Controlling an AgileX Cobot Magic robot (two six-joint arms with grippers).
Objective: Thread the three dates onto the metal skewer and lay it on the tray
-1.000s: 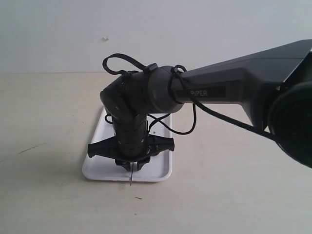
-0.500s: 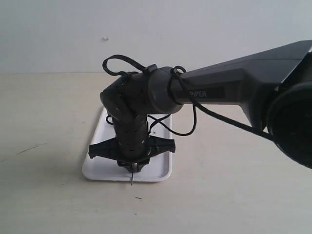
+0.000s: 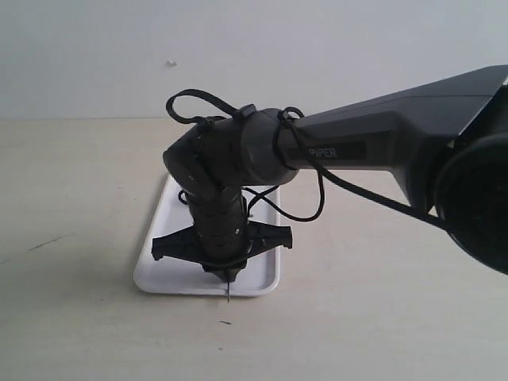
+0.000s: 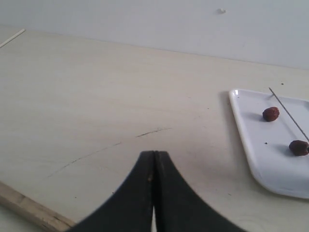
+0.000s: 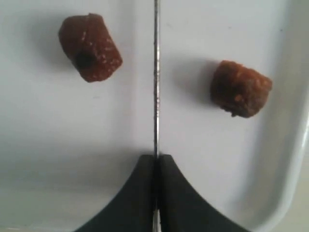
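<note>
Your right gripper (image 5: 155, 162) is pinched tight on the thin grey metal skewer (image 5: 156, 72), jaws closed around the rod. The skewer runs straight out from the fingertips between two wrinkled reddish-brown dates (image 5: 90, 47) lying loose on the flat white plastic tray (image 5: 43, 130) (neither touches the rod). In the exterior view, gripper and tray sit lower centre-left. Your left gripper (image 4: 153, 157) is closed on nothing, over the pale wooden table (image 4: 96, 96), beside the tray.

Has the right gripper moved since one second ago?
Yes. In the exterior view the right gripper, shut on the metal skewer, has shifted slightly right along the near rim of the tray.
</note>
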